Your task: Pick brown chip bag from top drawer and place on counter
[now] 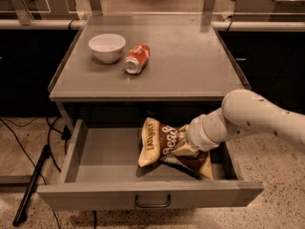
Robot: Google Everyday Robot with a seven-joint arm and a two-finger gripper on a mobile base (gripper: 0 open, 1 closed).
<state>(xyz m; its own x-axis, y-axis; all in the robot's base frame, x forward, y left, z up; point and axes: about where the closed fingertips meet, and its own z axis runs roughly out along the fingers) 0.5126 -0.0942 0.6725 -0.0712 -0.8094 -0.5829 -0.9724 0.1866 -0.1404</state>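
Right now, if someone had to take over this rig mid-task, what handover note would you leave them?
Gripper: down inside the open top drawer, against the right end of the brown chip bag. It has hold of the bag.
Bag: in the drawer, right of centre, not yet out.
Counter: a white bowl and a red soda can on its side sit at the left rear.
Done: drawer open, arm at the bag.
Left: lift the bag out, set it on the counter away from the bowl and can.
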